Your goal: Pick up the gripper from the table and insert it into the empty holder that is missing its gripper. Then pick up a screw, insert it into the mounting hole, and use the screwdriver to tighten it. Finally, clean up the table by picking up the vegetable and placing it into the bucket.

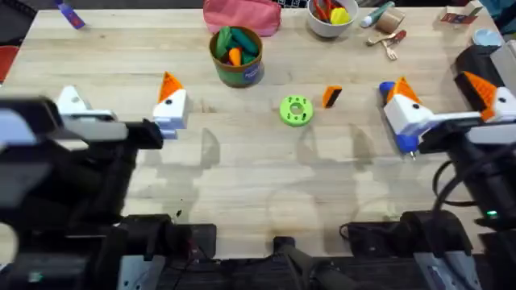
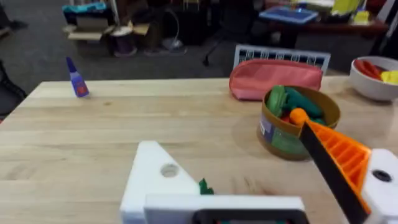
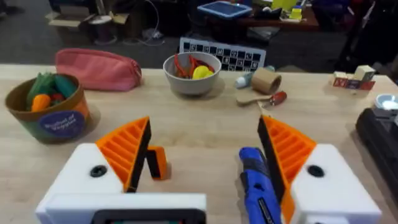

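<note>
Nothing of the task looks finished yet, as far as I can judge. The gripper (image 1: 331,97), the loose orange wedge with its black side, lies on the table (image 1: 242,177) just beside the bright green disc (image 1: 296,110), between the two arms and touched by neither. The holder (image 2: 155,180) on the left gripper (image 2: 242,155) is bare white with its dark hole showing, while the other finger carries its orange pad (image 2: 339,155); that claw stands wide apart and empty. The right gripper (image 3: 205,134) is also spread wide, and the blue screwdriver (image 3: 258,186) sits close against one of its pads; whether it is carried or merely lies under the claw I cannot tell, but the fingers are not pressed together on it. So fitting the wedge, setting and tightening the screw, and the clean-up all seem to remain. A small dark green scrap (image 2: 204,185) just past the left claw may be the vegetable, too little of it showing to be sure. The bucket (image 1: 236,55) stands at the far middle, with green and orange pieces inside. By count: three orange pads mounted and one loose, one bare holder, one screwdriver, one bucket, one green disc, one white bowl (image 1: 331,20), one pink pouch (image 1: 242,14); I can make out no screw
</note>
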### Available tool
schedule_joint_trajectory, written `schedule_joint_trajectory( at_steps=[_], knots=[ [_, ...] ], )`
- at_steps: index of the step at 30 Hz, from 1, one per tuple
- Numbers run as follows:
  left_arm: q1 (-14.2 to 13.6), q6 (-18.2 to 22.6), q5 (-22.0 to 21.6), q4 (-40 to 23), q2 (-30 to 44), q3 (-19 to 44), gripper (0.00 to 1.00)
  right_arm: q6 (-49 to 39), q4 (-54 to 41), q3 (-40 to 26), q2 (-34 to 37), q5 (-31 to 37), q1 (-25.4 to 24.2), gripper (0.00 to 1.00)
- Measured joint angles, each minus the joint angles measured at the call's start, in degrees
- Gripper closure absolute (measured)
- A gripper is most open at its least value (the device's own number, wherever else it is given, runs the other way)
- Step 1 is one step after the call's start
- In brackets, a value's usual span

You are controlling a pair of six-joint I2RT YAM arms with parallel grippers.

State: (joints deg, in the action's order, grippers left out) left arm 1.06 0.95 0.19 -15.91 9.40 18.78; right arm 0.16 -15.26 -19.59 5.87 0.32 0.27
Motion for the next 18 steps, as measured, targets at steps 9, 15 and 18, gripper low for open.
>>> schedule_joint_trajectory(
  at_steps=[9,15,18],
  knots=[
    [0.0,3.7,0.0,-15.8,20.1,18.3,0.015,0.0,-14.3,-13.9,17.7,0.0,0.0,0.007],
    [0.0,5.4,0.0,-20.9,30.0,25.1,0.015,-0.4,-21.3,-20.3,27.7,0.0,0.0,0.007],
    [0.0,5.8,0.0,-20.9,32.9,26.4,0.015,-0.6,-22.3,-22.0,30.3,0.0,0.0,0.007]
  ],
)
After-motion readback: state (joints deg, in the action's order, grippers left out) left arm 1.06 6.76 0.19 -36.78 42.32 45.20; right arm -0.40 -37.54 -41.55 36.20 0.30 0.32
